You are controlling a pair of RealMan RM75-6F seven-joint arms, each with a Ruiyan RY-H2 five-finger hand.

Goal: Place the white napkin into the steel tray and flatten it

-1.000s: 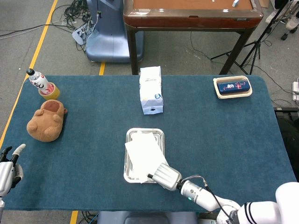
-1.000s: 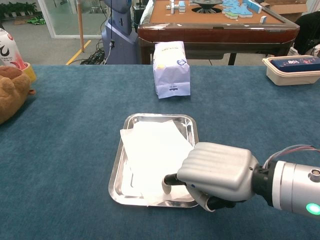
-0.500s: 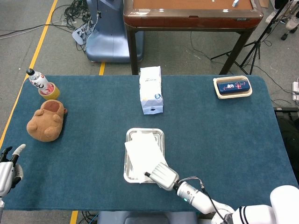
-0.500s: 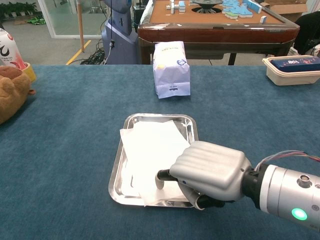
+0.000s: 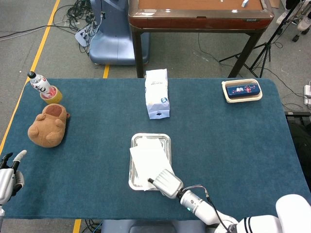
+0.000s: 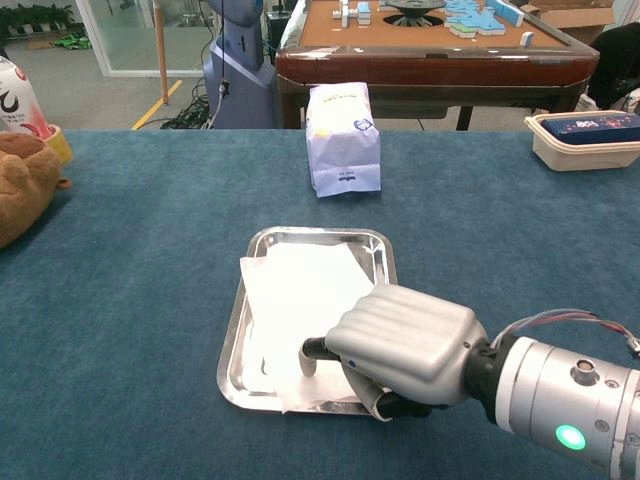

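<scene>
At the far left edge of the table, about eight o'clock from the tray in the head view, the left hand waits with its fingers apart and nothing in them; I judge it is parked there to stay out of the working area. Beyond it, near ten o'clock, sit the brown plush toy and, just behind that, a bottle standing in a yellow cup, both well apart from the work.

In the middle lies the steel tray on the blue table cloth. The white napkin is already inside it, skewed, with its left edge lapping over the tray's left rim, so the placing looks done and the flattening does not. At twelve o'clock from the tray stands a white paper pack, clear of the action.

The right hand rests palm down over the tray's five o'clock corner, its fingers curled under, with one dark fingertip pressing on the napkin's near part. It seems to grasp nothing; the knuckles-down posture reads as a press, meant to pin and smooth the sheet against the steel. Whether the hidden fingers pinch any paper cannot be told.

Far off at two o'clock sits a cream box holding a dark blue case.
</scene>
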